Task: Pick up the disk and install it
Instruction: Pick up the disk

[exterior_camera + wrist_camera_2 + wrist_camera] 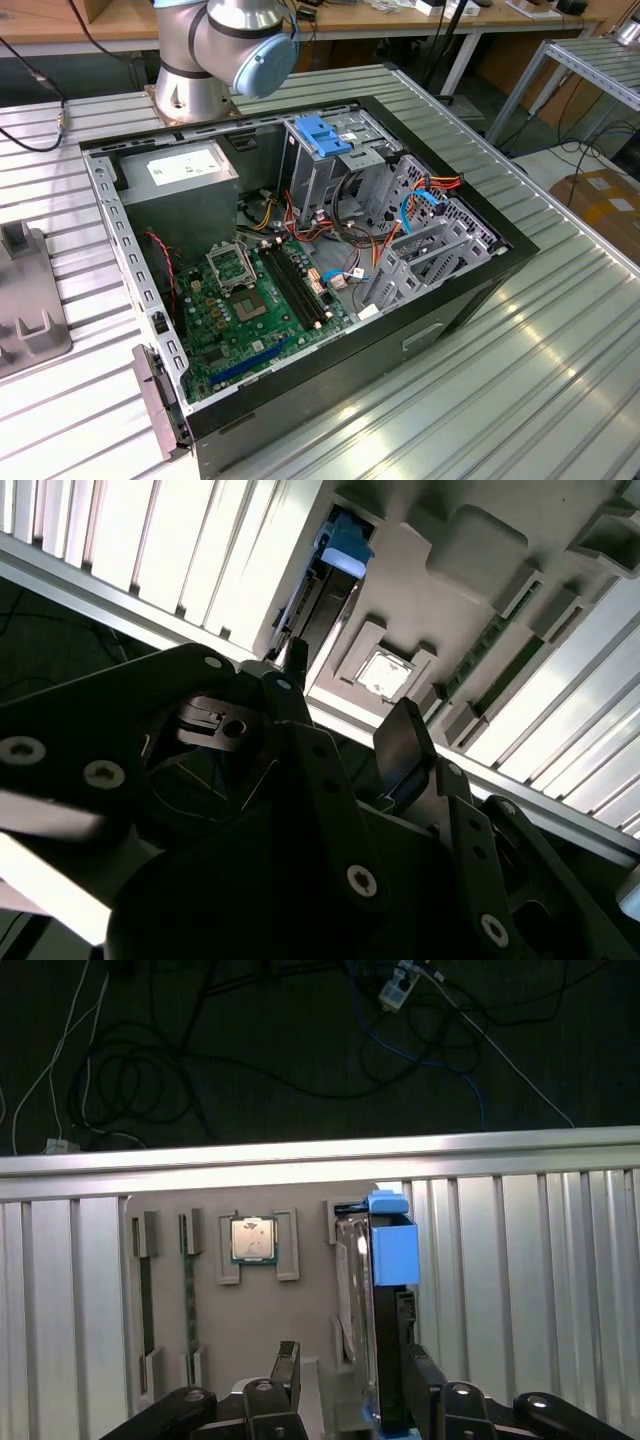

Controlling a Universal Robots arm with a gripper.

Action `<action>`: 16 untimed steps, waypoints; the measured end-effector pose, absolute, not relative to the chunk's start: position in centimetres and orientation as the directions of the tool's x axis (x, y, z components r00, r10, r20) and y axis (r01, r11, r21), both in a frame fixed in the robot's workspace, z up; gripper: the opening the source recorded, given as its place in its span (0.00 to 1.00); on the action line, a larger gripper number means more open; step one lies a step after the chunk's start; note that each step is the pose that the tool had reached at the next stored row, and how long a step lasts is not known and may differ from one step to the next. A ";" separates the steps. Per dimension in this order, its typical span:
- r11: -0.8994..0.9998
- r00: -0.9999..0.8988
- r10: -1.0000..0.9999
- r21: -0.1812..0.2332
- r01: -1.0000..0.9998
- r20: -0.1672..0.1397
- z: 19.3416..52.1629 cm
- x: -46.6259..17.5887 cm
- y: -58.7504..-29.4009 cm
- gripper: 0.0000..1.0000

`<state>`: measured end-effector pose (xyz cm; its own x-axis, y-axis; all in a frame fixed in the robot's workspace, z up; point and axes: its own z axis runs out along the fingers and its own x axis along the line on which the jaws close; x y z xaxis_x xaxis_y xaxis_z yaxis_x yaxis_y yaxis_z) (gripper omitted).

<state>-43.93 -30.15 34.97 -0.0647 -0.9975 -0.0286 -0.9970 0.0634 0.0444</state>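
Between its two dark fingers, and reaching on beyond them, the tool (353, 1352) is framing the disk (385, 1300). The fingers are standing apart, clamped on nothing, and one is sitting much nearer the drive than the other. The disk is standing on edge in a slot of the grey holder tray (255, 1330), which is resting on the ribbed metal table (520, 1290). Its bright blue carrier end is pointing away from the tool.

I am judging the disk to be stiff and fairly light, with smooth metal flanks that could slip. The two broad flat faces look like the place to pinch, away from the thin plastic end, which looks more breakable.

A processor chip (253, 1239) is lying in its own recess beside the disk, and two thin strips (147, 1290) are sitting in narrow slots farther along. In the exterior view the opened computer case (440, 320) is lying on the table with its drive cage (340, 175) exposed.

Whether either finger is touching the drive, I cannot tell. The tool's body is cutting off the disk's near end, and the slot is hiding its lower edge.
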 end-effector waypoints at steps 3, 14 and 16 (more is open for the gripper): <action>0.063 -0.065 -0.997 0.045 -0.997 -0.029 34.8 -44.3 -29.8 0.54; 0.053 -0.054 -0.998 0.045 -0.998 -0.032 34.1 -45.9 -28.9 0.54; 0.045 -0.047 -0.998 0.045 -0.998 -0.035 33.9 -46.2 -28.7 0.54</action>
